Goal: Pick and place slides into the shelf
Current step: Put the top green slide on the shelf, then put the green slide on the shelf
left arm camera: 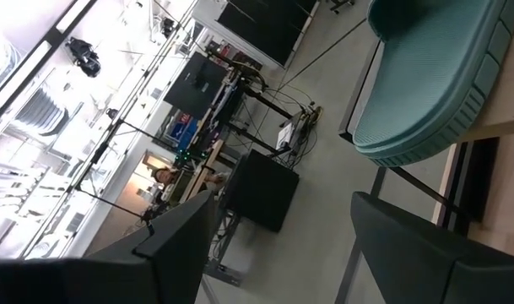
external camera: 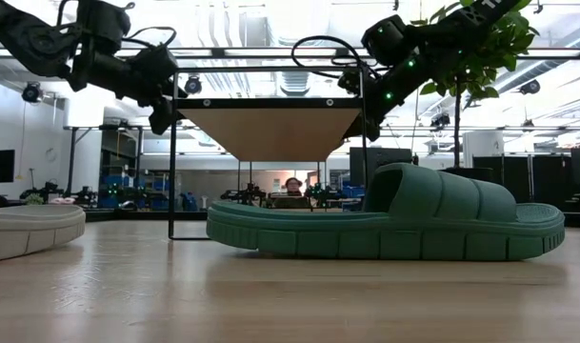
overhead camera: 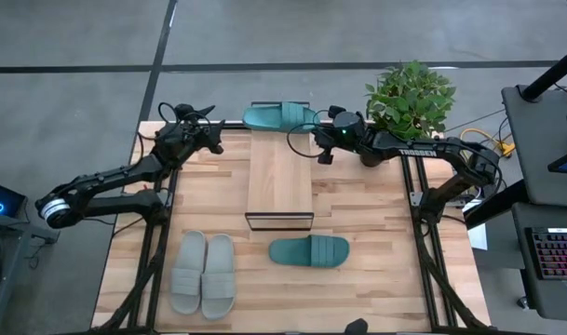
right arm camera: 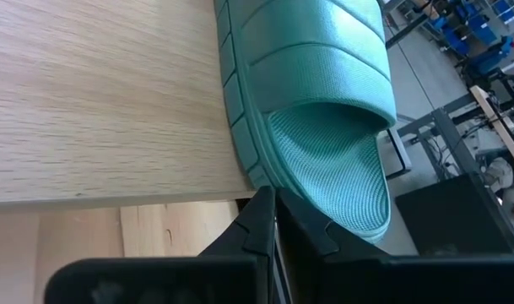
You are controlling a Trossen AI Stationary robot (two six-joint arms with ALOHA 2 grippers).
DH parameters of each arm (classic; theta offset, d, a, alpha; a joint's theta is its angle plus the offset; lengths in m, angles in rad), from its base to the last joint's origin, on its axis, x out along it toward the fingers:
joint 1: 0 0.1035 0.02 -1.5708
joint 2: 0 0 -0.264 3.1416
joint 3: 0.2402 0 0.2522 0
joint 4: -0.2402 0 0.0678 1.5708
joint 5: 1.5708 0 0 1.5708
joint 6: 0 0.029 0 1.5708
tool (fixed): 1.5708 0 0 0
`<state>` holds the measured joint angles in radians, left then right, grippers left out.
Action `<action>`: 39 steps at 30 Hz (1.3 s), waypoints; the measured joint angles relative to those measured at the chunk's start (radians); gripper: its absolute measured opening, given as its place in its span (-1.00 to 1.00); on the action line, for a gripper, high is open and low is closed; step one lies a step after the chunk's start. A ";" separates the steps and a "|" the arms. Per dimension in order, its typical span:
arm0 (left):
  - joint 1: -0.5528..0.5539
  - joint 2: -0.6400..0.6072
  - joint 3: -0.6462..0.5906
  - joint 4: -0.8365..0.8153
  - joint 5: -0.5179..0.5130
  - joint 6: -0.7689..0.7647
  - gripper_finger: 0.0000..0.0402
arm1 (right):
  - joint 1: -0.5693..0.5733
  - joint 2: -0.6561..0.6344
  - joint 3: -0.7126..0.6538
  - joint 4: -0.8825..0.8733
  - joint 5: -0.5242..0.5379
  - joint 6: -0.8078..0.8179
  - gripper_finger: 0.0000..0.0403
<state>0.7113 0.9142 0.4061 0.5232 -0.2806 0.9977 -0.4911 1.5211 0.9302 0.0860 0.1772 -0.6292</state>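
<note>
- Your right hand is shut, empty, beside the teal slide overhanging the shelf end.
- Left hand gapes, holding nothing.

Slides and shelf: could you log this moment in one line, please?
shelf: one teal slide at far end | left gripper: open | right gripper: shut

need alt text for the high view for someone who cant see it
Overhead view of a wooden table with a narrow shelf at its centre; one teal slide lies on the shelf's far end, the shut right pincer beside it. Another teal slide and a grey pair lie on the table; the left pincer hangs open left of the shelf.
</note>
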 joint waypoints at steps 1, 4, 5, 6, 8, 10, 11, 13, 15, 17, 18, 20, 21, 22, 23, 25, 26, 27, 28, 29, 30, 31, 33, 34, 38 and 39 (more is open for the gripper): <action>0.000 0.000 0.000 0.000 0.000 0.000 0.31 | 0.000 0.000 0.000 0.000 0.000 0.000 -0.96; 0.000 0.000 0.000 0.000 0.000 0.000 0.31 | -0.001 0.000 0.000 0.000 0.000 0.000 -0.96; 0.000 0.000 0.000 -0.001 0.000 0.000 0.31 | -0.001 0.000 0.000 0.000 0.000 0.000 -0.96; 0.000 0.000 0.000 -0.001 0.000 0.000 0.31 | -0.002 0.000 0.000 0.000 0.000 0.000 -0.96; 0.000 0.000 0.000 -0.001 0.000 0.000 0.31 | -0.002 0.000 0.000 0.000 0.001 0.000 -0.96; 0.000 0.000 0.000 -0.001 0.000 0.000 0.31 | -0.002 0.000 0.000 0.001 0.000 0.002 -0.96; 0.000 0.000 0.000 -0.001 0.000 0.000 0.31 | -0.002 0.000 0.000 0.002 0.000 0.004 -0.96; 0.000 0.000 0.000 -0.001 0.000 0.000 0.31 | -0.002 -0.001 0.000 0.003 0.000 0.005 -0.96; 0.000 0.000 0.000 -0.001 0.000 0.000 0.31 | -0.002 -0.002 0.000 0.003 0.000 0.009 -0.96; 0.000 0.000 0.000 -0.001 0.000 0.000 0.31 | -0.002 -0.009 0.000 0.003 0.000 0.024 -0.96; 0.000 0.000 0.000 -0.001 0.000 0.000 0.31 | -0.002 -0.015 0.000 0.002 0.000 0.026 -0.95; 0.000 0.000 0.000 -0.001 0.000 0.000 0.31 | 0.001 -0.030 0.000 0.000 0.000 0.027 -0.93; 0.000 0.000 0.000 -0.001 0.000 0.000 0.31 | 0.006 -0.038 0.001 0.001 0.000 0.024 -0.91; 0.000 0.000 0.000 -0.001 0.000 0.000 0.31 | 0.009 -0.048 0.001 0.002 0.000 0.021 -0.88; 0.000 0.000 0.000 -0.001 0.000 0.000 0.31 | 0.013 -0.057 0.001 0.004 0.000 0.023 -0.85; 0.000 0.000 0.000 -0.001 0.000 0.000 0.31 | 0.016 -0.076 0.002 0.006 0.000 0.028 -0.78; 0.000 0.000 0.000 -0.001 0.000 0.000 0.31 | 0.017 -0.080 0.003 0.007 0.001 0.037 -0.75; 0.000 0.000 0.000 -0.001 0.000 0.000 0.31 | 0.017 -0.084 0.003 0.007 0.001 0.046 -0.71; 0.000 0.000 0.000 -0.001 0.000 0.000 0.31 | 0.017 -0.085 0.003 0.003 0.001 0.050 -0.67; 0.000 0.000 0.000 -0.001 0.000 0.000 0.31 | 0.017 -0.085 0.003 -0.004 0.001 0.052 -0.63; 0.000 0.000 0.000 -0.001 0.000 0.000 0.31 | 0.017 -0.084 0.003 -0.008 0.001 0.053 -0.59; 0.000 0.000 0.000 -0.001 0.000 0.000 0.31 | 0.017 -0.084 0.003 -0.008 0.001 0.053 -0.55; 0.000 0.000 0.000 -0.001 0.000 0.000 0.31 | 0.018 -0.084 0.003 -0.007 -0.001 0.068 -0.48; 0.000 0.000 0.000 -0.001 0.000 0.000 0.31 | 0.020 -0.086 0.003 -0.006 -0.013 0.082 -0.44; 0.000 0.000 0.000 -0.001 0.000 0.000 0.31 | 0.027 -0.122 0.009 -0.007 -0.175 0.141 -0.32; 0.000 0.000 0.000 -0.001 0.000 0.000 0.31 | 0.033 -0.137 0.011 -0.003 -0.218 0.158 -0.31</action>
<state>0.7113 0.9142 0.4061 0.5220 -0.2802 0.9974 -0.4577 1.3840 0.9416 0.0828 -0.0413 -0.4715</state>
